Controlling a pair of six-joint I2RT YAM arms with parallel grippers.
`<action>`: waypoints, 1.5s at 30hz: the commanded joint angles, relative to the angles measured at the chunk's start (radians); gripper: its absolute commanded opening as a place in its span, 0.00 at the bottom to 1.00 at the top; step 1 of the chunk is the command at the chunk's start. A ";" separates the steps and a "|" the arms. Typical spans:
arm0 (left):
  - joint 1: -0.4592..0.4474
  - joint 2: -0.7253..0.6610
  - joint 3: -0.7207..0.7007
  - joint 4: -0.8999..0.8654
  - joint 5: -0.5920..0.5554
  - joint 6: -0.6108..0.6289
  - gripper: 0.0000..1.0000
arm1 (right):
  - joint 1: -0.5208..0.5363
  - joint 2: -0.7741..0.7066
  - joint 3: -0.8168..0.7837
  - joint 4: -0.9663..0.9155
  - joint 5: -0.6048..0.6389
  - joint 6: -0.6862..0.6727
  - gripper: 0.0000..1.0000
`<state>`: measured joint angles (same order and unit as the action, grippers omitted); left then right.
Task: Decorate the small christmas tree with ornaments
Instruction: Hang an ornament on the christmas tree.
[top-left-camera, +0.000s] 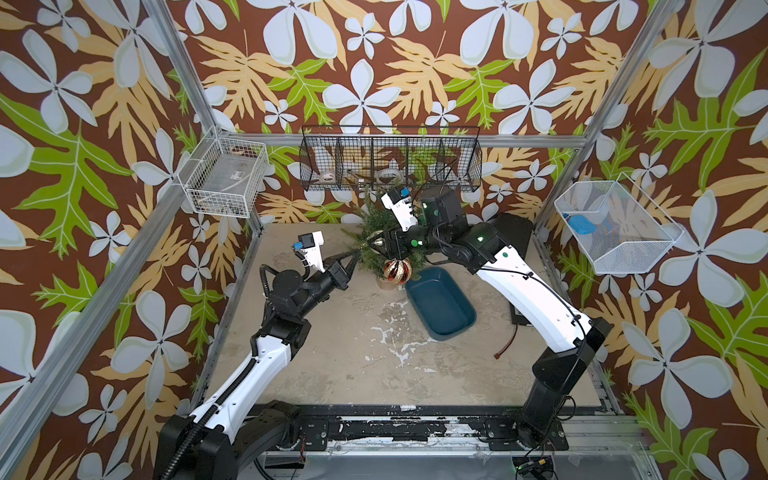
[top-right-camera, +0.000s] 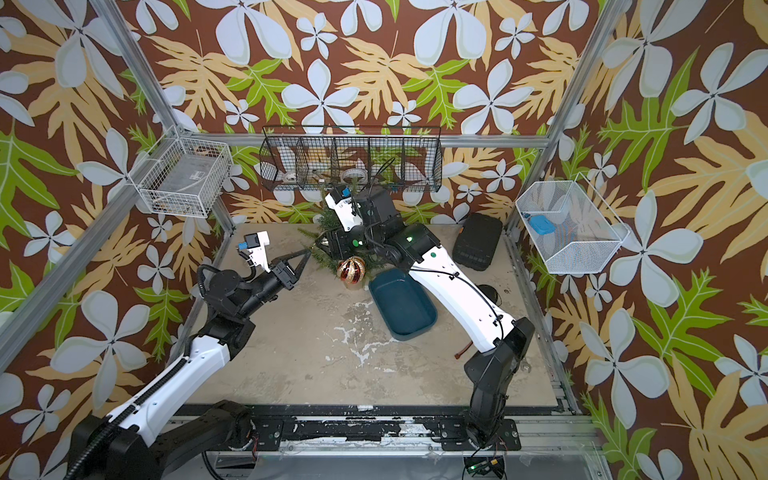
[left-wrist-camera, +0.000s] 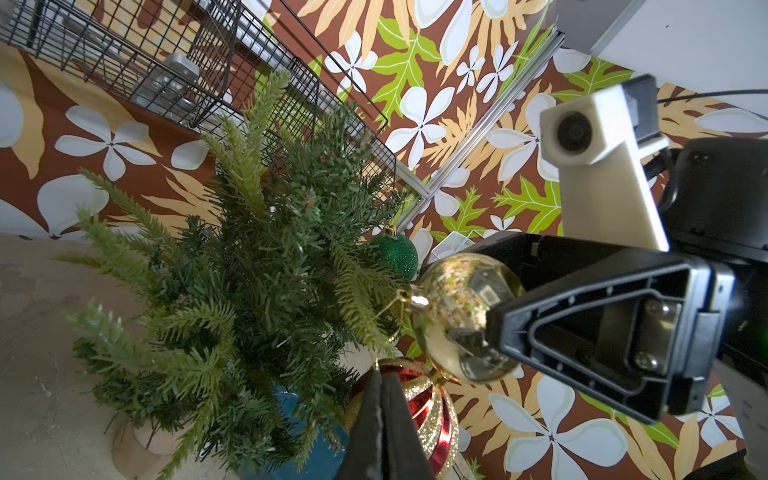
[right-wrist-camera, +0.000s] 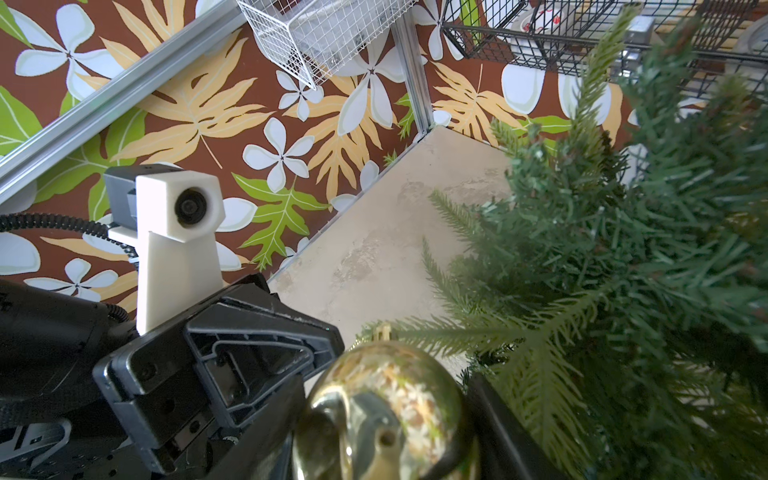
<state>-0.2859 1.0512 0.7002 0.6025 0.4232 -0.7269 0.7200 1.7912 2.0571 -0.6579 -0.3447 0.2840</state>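
The small christmas tree (top-left-camera: 368, 226) (top-right-camera: 328, 220) stands at the back of the table in a tan pot (left-wrist-camera: 137, 444). A red-gold striped ornament (top-left-camera: 397, 271) (left-wrist-camera: 434, 411) hangs low on its front. A green glitter ornament (left-wrist-camera: 395, 253) hangs on its far side. My right gripper (top-left-camera: 376, 241) (right-wrist-camera: 382, 419) is shut on the shiny gold ornament (left-wrist-camera: 461, 316) (right-wrist-camera: 386, 382), whose cap touches a branch tip. My left gripper (top-left-camera: 354, 254) (left-wrist-camera: 380, 376) is shut beside that branch, with nothing visible between its fingers.
A dark blue tray (top-left-camera: 444, 307) (top-right-camera: 405, 307) lies just in front and to the right of the tree. A black wire basket (top-left-camera: 390, 162) hangs on the back wall above the tree. White wire baskets (top-left-camera: 224, 178) (top-left-camera: 615, 226) hang on both sides. A black device (top-right-camera: 478, 241) sits back right.
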 joint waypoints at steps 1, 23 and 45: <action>0.001 -0.004 0.003 0.037 -0.002 0.009 0.00 | -0.001 -0.006 0.005 0.019 -0.017 -0.003 0.59; -0.025 0.052 0.022 0.015 -0.010 0.038 0.00 | 0.000 -0.024 -0.022 0.004 0.064 -0.033 0.59; -0.027 0.105 0.084 0.013 -0.021 0.026 0.08 | -0.001 -0.030 -0.028 -0.005 0.105 -0.034 0.61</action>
<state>-0.3115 1.1561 0.7738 0.6014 0.3935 -0.6975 0.7200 1.7679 2.0293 -0.6659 -0.2539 0.2539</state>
